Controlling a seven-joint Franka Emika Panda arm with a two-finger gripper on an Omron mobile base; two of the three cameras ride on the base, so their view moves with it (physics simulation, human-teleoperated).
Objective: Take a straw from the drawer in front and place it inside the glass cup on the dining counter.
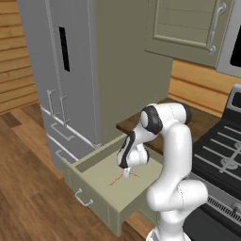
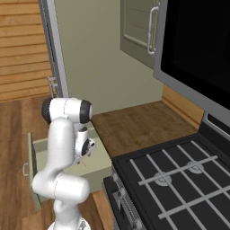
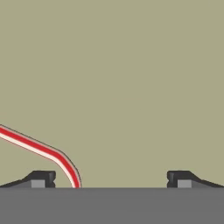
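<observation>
The drawer (image 1: 101,188) stands open and the straw (image 3: 41,148) lies flat on its floor; the gripper (image 3: 110,179) hangs low over it, fingers wide apart and empty; picking is the step in hand; next it must lower and close on the straw.

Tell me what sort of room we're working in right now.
A home kitchen, by the look of it: a tall grey fridge, a black stove with burner grates beside a wooden counter, and an open green drawer.
</observation>
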